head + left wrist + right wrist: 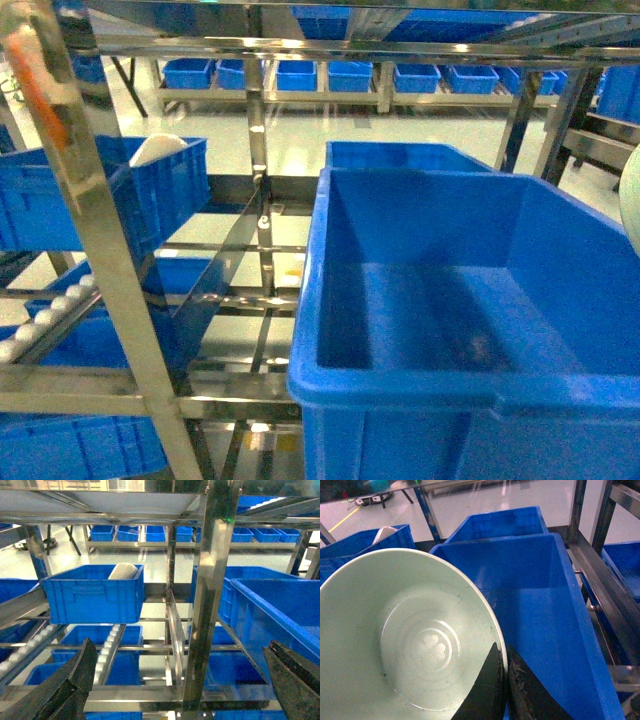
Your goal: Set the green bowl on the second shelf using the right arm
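In the right wrist view the pale mint-green bowl (405, 640) fills the left half, tilted with its inside facing the camera. My right gripper (504, 652) is shut on the bowl's rim, one finger inside and one outside. The bowl hangs at the right side of the large deep blue crate (545, 610), which sits on the second shelf (235, 395), a tier of steel rails. The crate (450, 300) looks empty in the head view, where a pale curved edge (632, 200) shows at the far right. My left gripper (181, 645) is open with nothing between its fingers, facing the rack.
A steel upright (210, 605) stands just beyond the left gripper. A smaller ribbed blue crate (110, 190) at the left holds a white dish (160, 148). White rollers (50, 310) run below it. Another blue crate (400, 155) sits behind the large one.
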Motion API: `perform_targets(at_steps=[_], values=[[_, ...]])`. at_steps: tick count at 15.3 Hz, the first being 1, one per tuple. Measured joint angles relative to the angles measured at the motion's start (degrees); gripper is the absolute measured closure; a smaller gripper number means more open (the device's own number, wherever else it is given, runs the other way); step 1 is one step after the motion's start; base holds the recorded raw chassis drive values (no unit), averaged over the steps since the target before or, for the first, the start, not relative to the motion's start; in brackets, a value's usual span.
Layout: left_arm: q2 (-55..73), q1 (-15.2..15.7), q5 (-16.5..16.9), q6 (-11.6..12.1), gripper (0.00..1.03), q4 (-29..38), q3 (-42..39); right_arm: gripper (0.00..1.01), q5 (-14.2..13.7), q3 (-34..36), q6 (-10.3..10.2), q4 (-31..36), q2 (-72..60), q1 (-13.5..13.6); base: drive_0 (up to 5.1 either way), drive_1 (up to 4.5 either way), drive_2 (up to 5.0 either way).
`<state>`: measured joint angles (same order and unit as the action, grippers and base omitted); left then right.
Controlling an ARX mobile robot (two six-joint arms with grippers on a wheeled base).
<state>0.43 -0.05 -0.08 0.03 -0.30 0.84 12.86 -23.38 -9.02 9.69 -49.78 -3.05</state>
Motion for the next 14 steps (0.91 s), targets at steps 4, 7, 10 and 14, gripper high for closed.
perform_targets(at_steps=[4,7,10,14], values=[[0.00,0.00,0.04,0.00,0.05,-0.11,0.00,0.99,0.00,0.00,0.00,0.11,-0.13,0.04,0.0,2.40,-2.5],[0.00,0.00,0.00,0.00,0.05,-0.04,0.00,0.99,-0.02,0.00,0.00,0.33,-0.28,0.00,0.0,0.00,0.0],[0.00,0.00,0.00,0.00,0.05,-0.02,0.00,0.99,-0.02,0.00,0.00,0.20,-0.28,0.04,0.0,0.00,0.0],[0.00,0.00,0.00,0.00,0.05,-0.02,0.00,0.99,0.35,-0.39,-4.09,5.88,-13.70,3.74,0.0,0.00,0.0]])
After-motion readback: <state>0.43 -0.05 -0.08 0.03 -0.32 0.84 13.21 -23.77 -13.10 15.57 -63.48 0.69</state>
